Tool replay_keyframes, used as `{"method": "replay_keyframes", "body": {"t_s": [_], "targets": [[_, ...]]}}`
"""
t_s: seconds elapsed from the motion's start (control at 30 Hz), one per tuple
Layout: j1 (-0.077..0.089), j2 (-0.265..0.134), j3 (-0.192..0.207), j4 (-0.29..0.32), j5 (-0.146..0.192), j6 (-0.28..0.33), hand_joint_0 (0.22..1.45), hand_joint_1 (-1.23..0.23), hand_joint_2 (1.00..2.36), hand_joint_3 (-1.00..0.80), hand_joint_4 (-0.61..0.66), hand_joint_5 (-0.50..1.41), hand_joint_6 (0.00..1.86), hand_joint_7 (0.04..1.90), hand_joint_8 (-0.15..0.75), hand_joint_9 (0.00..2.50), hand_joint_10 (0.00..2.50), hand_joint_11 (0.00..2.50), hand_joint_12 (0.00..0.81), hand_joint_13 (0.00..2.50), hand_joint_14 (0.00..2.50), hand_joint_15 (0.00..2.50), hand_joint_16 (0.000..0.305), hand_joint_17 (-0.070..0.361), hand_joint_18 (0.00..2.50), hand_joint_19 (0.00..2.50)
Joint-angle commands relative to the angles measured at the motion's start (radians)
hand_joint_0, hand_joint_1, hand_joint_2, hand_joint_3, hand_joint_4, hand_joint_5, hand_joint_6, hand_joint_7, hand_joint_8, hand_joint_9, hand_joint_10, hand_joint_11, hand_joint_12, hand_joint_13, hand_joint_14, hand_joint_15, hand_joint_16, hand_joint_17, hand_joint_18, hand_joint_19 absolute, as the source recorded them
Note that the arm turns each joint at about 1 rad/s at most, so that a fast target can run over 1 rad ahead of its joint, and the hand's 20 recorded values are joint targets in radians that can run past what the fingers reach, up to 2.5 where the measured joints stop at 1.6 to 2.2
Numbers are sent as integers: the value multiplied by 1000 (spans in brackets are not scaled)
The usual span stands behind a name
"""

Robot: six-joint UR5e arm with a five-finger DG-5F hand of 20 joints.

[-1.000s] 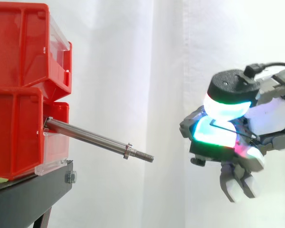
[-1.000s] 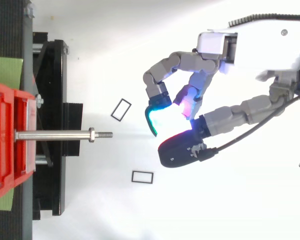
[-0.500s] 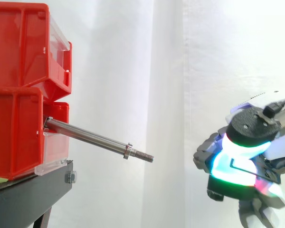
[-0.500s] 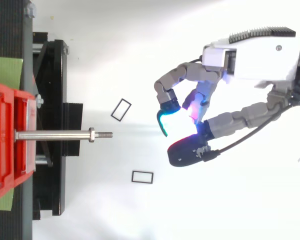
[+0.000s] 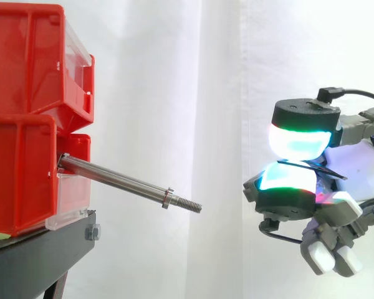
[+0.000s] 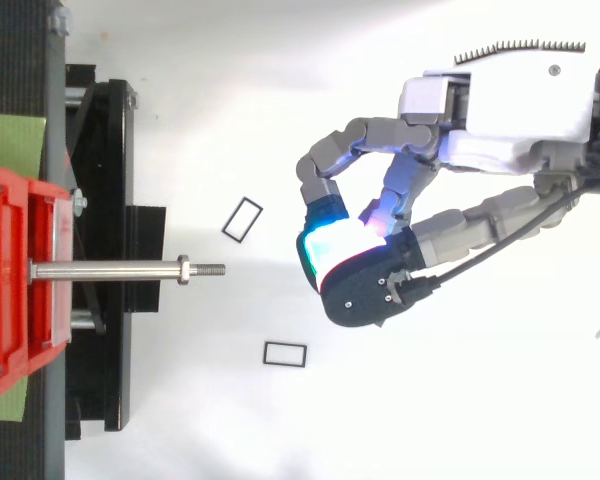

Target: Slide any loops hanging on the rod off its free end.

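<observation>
The steel rod [image 5: 118, 183] juts from the lower red bin [image 5: 19, 174] toward the right and tilts slightly down. It ends in a nut and a threaded tip [image 6: 208, 268] and carries nothing. My hand [image 6: 480, 150] hovers to the right of the tip, apart from it, at about the tip's height. Its glowing pads [image 5: 298, 140] are pressed together on a thin black loop [image 5: 327, 172], whose edge pokes out between them. The hand is shut on that loop.
Two red bins [image 5: 25, 62] are stacked on a black stand [image 5: 37, 261] at the left. In the top view, two black rectangular loops [image 6: 242, 219] [image 6: 285, 353] lie on the white surface, one on each side of the rod's line.
The hand dropped and drew back to the right, then rose again and came closer to the rod's tip. Its pads have stayed closed on the loop.
</observation>
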Motion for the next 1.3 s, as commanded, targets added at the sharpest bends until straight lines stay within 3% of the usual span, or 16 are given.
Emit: {"method": "replay_keyframes", "body": {"t_s": [0.0, 1.27], "targets": [[1, 1, 0, 1, -2, 4, 569, -719, 1031, 53, 25, -136, 868, 1460, 368, 1211, 24, 672, 407, 936, 12, 319, 67, 151, 891, 639], [1, 1, 0, 1, -2, 1, 563, -697, 1027, 54, 14, -134, 877, 1361, 356, 1197, 19, 654, 381, 858, 11, 287, 66, 148, 819, 525]]}}
